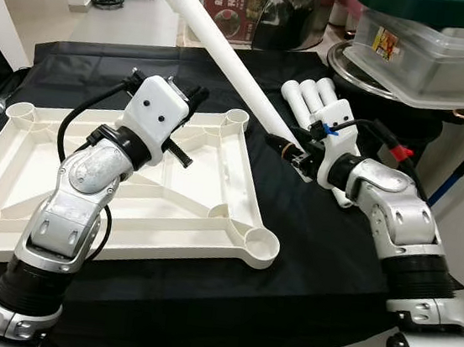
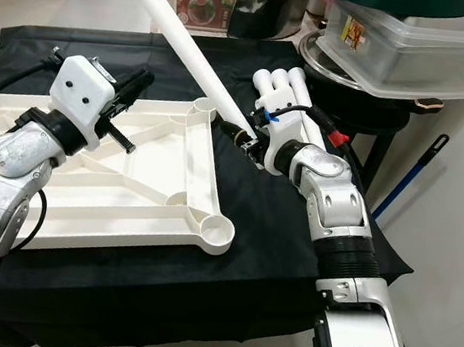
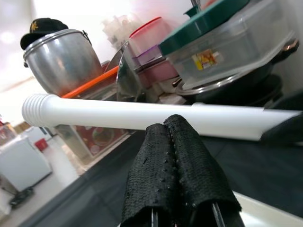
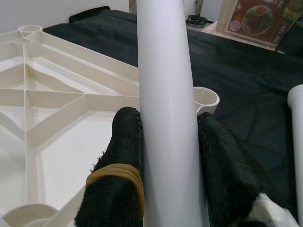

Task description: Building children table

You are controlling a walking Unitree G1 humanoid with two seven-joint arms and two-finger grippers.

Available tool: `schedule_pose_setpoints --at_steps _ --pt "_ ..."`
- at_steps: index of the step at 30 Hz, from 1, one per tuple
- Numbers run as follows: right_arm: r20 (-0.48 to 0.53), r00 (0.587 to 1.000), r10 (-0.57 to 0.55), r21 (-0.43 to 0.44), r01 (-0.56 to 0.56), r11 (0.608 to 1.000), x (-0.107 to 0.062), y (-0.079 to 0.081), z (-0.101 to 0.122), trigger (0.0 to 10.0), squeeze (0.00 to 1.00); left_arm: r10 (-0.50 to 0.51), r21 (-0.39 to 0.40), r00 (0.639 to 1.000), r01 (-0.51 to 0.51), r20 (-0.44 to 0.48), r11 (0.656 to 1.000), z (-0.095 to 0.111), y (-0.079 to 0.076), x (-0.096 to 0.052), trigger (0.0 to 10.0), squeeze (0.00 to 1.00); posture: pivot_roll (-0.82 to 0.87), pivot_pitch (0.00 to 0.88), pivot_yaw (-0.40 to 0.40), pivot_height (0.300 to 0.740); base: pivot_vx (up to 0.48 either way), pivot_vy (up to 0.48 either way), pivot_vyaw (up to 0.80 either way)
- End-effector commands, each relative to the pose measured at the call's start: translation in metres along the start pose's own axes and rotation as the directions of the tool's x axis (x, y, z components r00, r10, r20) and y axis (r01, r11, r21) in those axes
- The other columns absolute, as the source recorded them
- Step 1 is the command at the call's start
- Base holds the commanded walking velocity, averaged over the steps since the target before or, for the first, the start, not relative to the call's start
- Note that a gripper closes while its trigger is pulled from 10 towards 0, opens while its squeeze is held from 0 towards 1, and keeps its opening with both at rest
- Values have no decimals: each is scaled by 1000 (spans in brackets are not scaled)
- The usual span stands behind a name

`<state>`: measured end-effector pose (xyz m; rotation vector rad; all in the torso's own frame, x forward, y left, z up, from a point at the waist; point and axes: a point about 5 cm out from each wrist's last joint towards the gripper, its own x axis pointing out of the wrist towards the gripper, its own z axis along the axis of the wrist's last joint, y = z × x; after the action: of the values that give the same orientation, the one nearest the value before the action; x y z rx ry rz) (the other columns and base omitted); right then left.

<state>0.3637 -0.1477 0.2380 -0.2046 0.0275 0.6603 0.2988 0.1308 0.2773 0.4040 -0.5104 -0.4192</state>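
I had the white table leg (image 1: 229, 59) pinched near its lower end in the right claw (image 1: 295, 152), its long tube slanting up and away over the far edge of the desk (image 1: 314, 260), the ribbed, threaded tip high in the air. The leg looked like hollow moulded plastic: light, rigid, and smooth enough to slide or twist between the fingers (image 4: 124, 156), so I judged a grip low on the shaft gave poor leverage over that long free end. Taking it nearer the middle would have steadied it for screwing in.

The upturned white tabletop (image 1: 128, 190) lay flat on the black cloth covering the desk, toward the left side, its ribbed underside showing and a round socket (image 1: 259, 246) at each corner. It looked stiff and light too, likely to skate on the cloth unless held down. The left claw (image 2: 137, 86) hovered over the tabletop's far edge, fingers pressed together and holding nothing.

Three spare legs (image 1: 313, 99) lay bundled just beyond the right claw, near the desk's far right corner. Behind that stood stacked plastic containers (image 1: 433, 54) and a steel pot (image 3: 61, 61).
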Motion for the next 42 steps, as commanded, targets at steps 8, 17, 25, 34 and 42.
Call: schedule_pose_setpoints --at_steps 8,17,25,34,42 --pt "6 996 91 -118 -90 989 -14 1 22 10000 0 -195 317 980 178 24 931 19 2 14 10000 0 -15 64 -5 740 0 0 0" --pt "-84 993 79 -148 -91 985 -11 0 21 10000 0 -393 736 919 252 21 628 55 13 31 10000 1000 1 55 1 740 0 0 0" --pt "-142 971 192 -148 -212 966 -12 20 22 10000 0 -552 891 831 303 -74 337 63 6 35 10000 1000 9 60 0 740 0 0 0" --pt "-155 959 237 -165 -261 951 -10 28 30 10000 0 -655 923 711 380 -254 54 55 5 38 10000 1000 -3 51 -3 740 0 0 0" --pt "-163 957 241 -175 -268 947 -15 29 35 10000 0 -584 838 655 540 -480 -83 28 30 40 10000 243 -13 46 8 740 0 0 0"
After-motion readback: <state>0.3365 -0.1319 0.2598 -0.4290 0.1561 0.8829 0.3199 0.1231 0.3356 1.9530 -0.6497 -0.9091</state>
